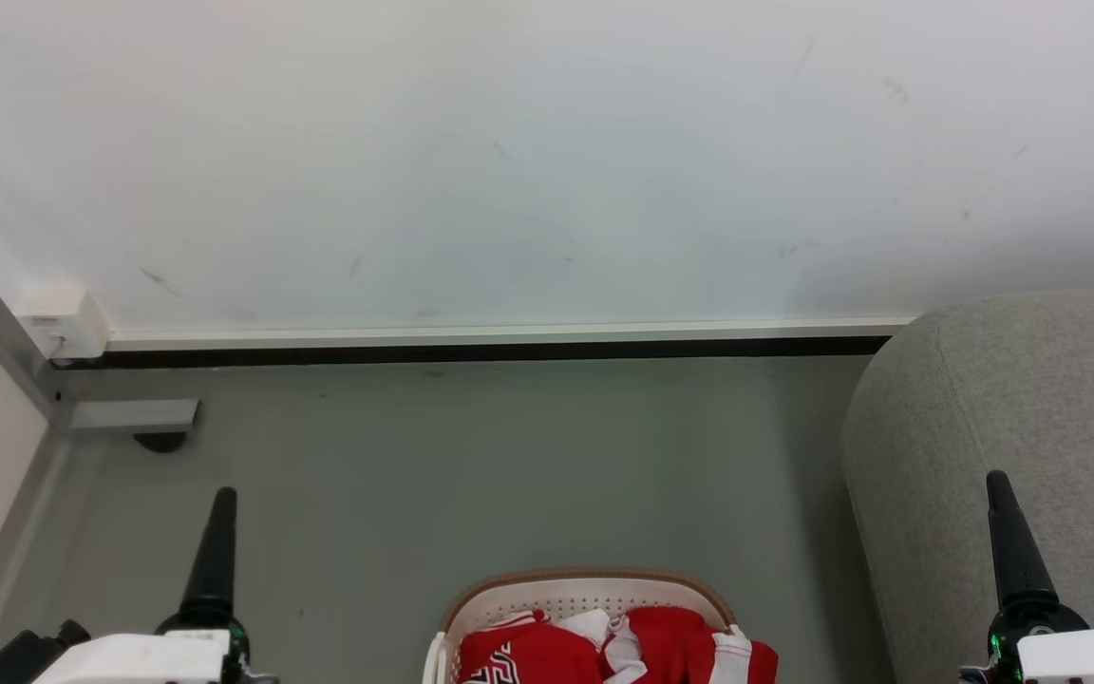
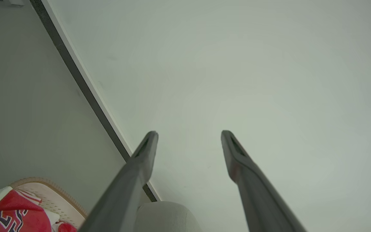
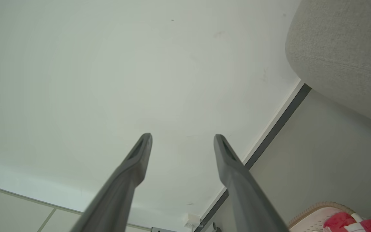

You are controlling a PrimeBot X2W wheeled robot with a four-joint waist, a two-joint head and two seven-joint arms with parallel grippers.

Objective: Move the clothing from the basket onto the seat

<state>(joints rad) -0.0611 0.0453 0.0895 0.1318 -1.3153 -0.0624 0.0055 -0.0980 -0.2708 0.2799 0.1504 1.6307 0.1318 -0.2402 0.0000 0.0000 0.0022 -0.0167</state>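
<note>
Pale wall [image 1: 547,142] and grey-green floor [image 1: 509,456] meet at a white skirting board [image 1: 509,334] with a dark strip beneath it. Both pairs of dark fingers [image 2: 140,161] stand spread apart, with nothing between them. The left gripper [image 2: 189,133] points at the wall in its wrist view, one finger crossing the skirting line. The right gripper [image 3: 183,137] likewise aims at bare wall. From the head camera each gripper rises as a single dark spike near a lower corner, the left over open floor, the right in front of the seat [image 1: 1031,399].

Between them, at the bottom edge, the basket [image 1: 585,577] sits on the floor, white with a brown rim and a perforated wall. The clothing [image 1: 547,655] lies inside it, red with white trim, heaped to the rim. One piece carries a black-and-white pattern, and a white-striped fold appears to hang over the rim on the side nearer the seat.

The seat, grey fabric with a rounded edge, stands on the robot's right, near the basket but apart from it. A small white box [image 1: 63,323] sits on the wall at the far left, above a grey bracket [image 1: 134,415] at floor level.
</note>
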